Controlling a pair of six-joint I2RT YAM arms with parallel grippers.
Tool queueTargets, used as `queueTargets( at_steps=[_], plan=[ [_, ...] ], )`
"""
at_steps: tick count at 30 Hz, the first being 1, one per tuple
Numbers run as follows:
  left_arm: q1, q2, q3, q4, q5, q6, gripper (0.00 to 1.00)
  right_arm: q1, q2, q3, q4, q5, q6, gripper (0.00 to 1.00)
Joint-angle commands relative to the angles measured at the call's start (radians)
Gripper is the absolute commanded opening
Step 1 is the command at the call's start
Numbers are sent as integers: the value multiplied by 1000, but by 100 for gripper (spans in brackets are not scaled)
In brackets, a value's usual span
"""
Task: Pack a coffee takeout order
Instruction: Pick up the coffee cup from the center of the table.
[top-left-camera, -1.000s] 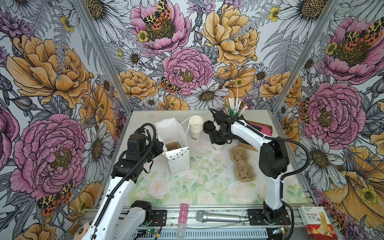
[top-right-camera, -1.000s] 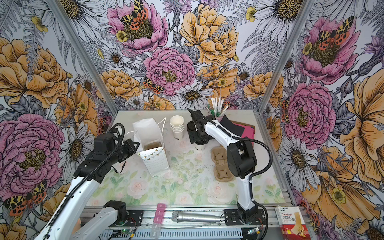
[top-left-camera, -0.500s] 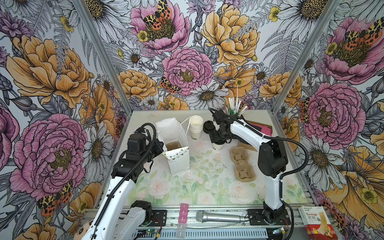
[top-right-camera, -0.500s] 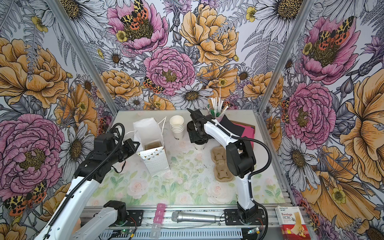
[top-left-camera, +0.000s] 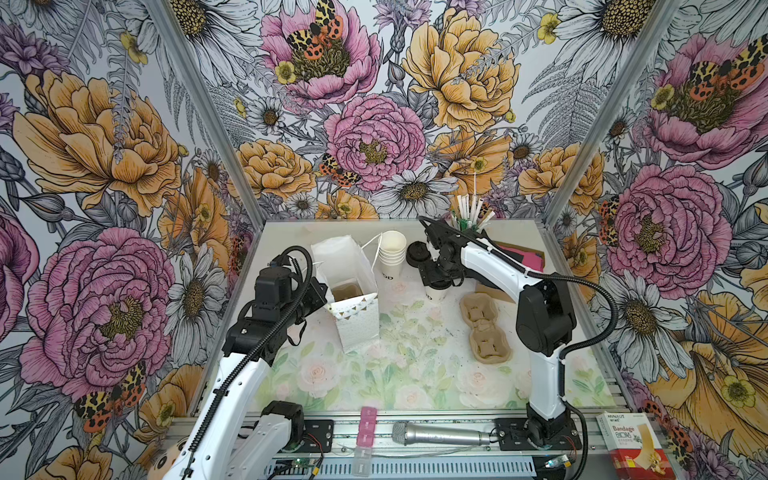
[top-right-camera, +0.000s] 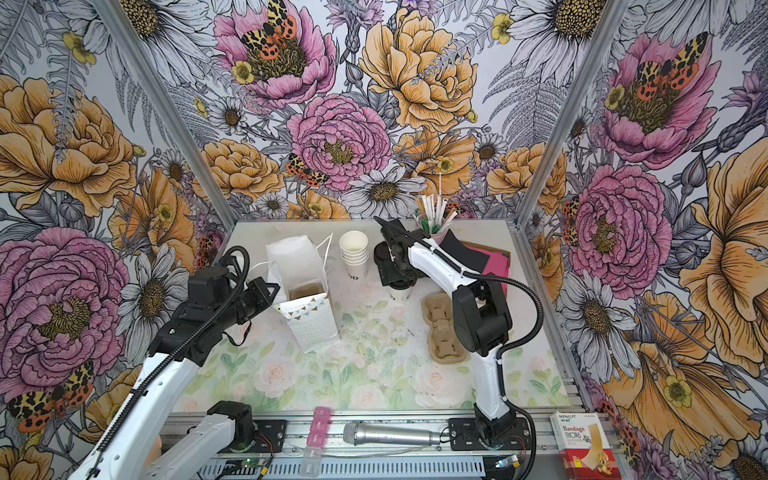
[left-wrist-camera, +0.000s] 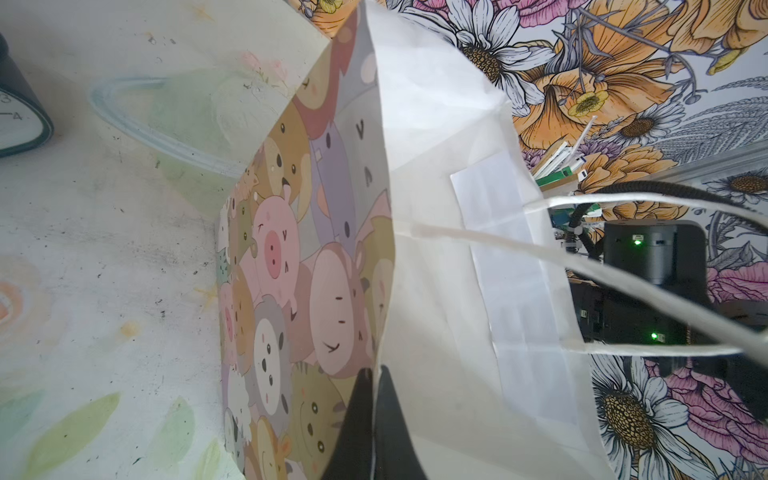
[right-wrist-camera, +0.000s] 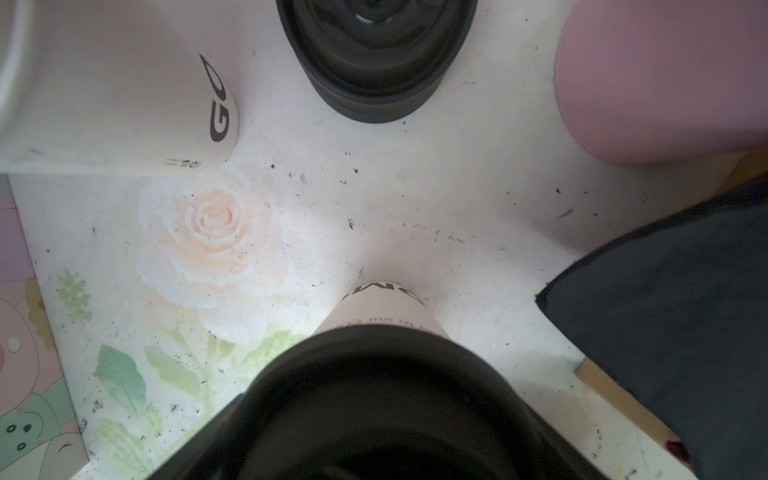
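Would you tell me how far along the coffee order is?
Done: black lid sits on the white cup. In hand: the left claw pinches the rim of the paper bag; the right claw is at the lidded cup, grip unclear. Left: cup and black napkin are outside the bag.
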Motion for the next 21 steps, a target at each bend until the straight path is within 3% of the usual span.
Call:
queueTargets(
  at_steps=[1, 21],
  plan=[
    [-7, 7, -17, 0, -23, 20, 0, -7, -70, 39, -18, 8, -6, 91],
    [-8, 1, -22, 6, -17, 20, 0, 12, -248, 130, -87, -49, 20, 90]
  ],
)
